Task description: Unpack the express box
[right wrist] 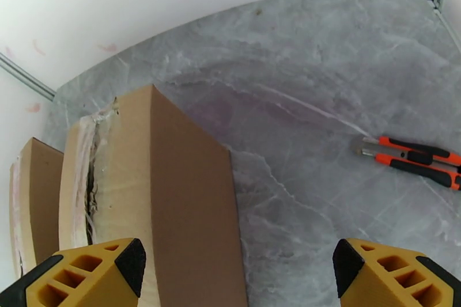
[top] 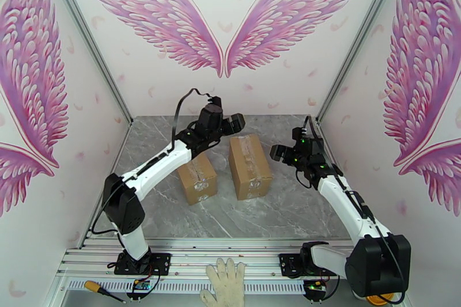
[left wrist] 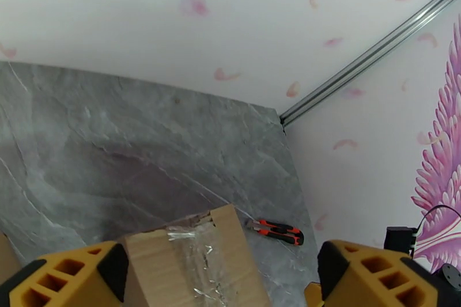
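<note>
1. Hovering spread and empty, left gripper is hanging above the far end of the express box, mid-table; snagging its tape could tip it.
2. Right gripper, also spread, is hanging just right of it; a shove risks ramming the larger box.

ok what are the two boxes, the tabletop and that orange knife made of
Larger box and smaller box: matte brown cardboard, seams under glossy clear tape. Tabletop: grey, veined like marble; real stone or printed laminate, cannot tell. Knife: orange and black handle, probably plastic.
</note>
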Available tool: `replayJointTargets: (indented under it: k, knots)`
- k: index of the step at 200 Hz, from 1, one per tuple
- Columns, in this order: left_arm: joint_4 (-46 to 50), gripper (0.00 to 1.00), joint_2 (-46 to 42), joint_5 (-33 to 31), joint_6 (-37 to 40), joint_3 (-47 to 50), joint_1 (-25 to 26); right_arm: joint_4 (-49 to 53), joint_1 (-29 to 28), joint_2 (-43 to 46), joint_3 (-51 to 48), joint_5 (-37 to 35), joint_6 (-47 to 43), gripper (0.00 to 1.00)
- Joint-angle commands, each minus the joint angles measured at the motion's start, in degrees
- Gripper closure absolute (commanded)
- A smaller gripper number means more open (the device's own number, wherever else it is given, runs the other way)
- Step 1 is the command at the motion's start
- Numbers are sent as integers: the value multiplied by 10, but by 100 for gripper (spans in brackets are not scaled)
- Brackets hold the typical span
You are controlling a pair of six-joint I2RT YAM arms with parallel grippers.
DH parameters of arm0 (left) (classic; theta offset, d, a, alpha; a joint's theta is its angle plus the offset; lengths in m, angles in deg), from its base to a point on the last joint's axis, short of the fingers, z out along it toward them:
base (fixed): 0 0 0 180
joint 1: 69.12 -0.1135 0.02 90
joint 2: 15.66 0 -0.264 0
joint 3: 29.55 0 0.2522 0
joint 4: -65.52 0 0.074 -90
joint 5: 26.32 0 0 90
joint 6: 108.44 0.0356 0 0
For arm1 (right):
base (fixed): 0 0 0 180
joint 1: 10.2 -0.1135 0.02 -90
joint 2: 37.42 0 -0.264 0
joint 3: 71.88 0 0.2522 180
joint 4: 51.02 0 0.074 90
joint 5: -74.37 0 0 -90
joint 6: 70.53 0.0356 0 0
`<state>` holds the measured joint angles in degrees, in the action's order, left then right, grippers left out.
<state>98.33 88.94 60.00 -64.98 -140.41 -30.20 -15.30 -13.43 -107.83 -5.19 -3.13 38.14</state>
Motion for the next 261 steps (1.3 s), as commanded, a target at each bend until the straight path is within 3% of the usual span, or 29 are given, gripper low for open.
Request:
replayJointTargets:
  k: [1, 26, 115, 214, 238, 261]
  knots:
    - [55, 7, 10, -2, -89, -11, -5, 42, -2, -10, 1, 17, 18, 8]
    - [91, 1, 18, -23, -120, -6, -2, 40, -2, -14, -4, 25, 24, 9]
    - [199, 1, 35, -46, -128, 19, -28, 32, -3, -67, 23, 71, 38, 12]
    - [325, 1, -6, -84, 31, 9, -117, 11, -4, -98, 22, 140, 52, 16]
    - [304, 1, -9, -42, 59, -13, -127, 10, -5, -103, 27, 163, 51, 18]
    - [268, 1, -2, -10, 93, -64, -105, 11, -7, -99, 25, 184, 49, 20]
